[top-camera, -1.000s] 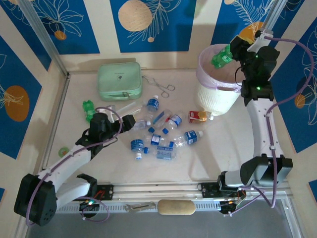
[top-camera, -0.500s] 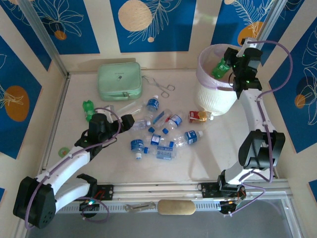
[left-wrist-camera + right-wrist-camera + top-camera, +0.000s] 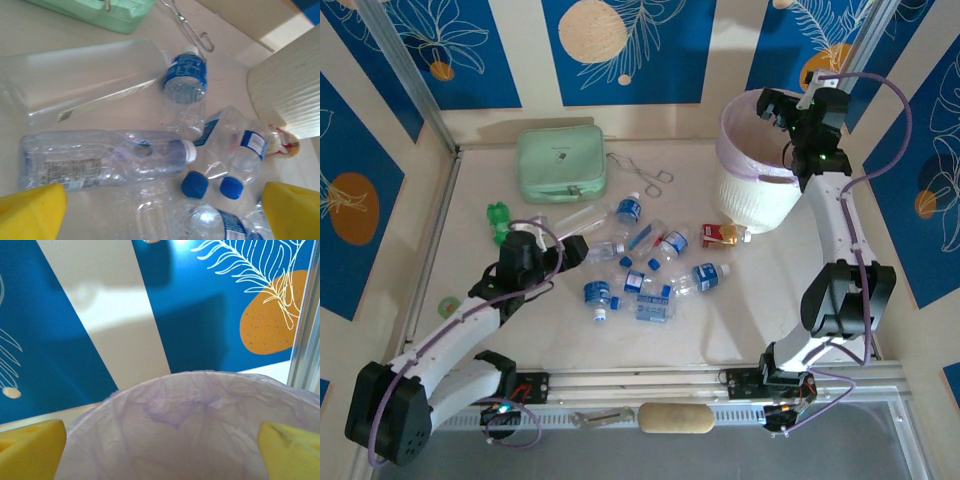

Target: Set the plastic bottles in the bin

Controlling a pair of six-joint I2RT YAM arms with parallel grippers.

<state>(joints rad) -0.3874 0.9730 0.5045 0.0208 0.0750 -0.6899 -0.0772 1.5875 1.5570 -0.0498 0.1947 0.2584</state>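
Several clear plastic bottles (image 3: pixel 650 262) with blue labels lie in a heap mid-table, and a green one (image 3: pixel 498 215) lies to the left. My left gripper (image 3: pixel 575 250) is open just left of the heap. In its wrist view its yellow fingertips (image 3: pixel 30 212) flank a clear white-capped bottle (image 3: pixel 105 160) and two blue caps (image 3: pixel 194 185). The bin (image 3: pixel 755 205), white with a lilac bag, stands at the back right. My right gripper (image 3: pixel 775 108) hangs open over its mouth, nothing between the fingers. The right wrist view looks down into the bag (image 3: pixel 190 430).
A mint-green zip case (image 3: pixel 560 165) and metal tongs (image 3: pixel 645 178) lie at the back. A red-labelled bottle (image 3: pixel 720 234) rests against the bin's base. A large clear flat bottle (image 3: pixel 85 75) lies beyond the left fingers. Walls close in left, back and right.
The right gripper carried a green bottle over the bin, then opened; the bottle is gone from its fingers. The left arm has barely moved.
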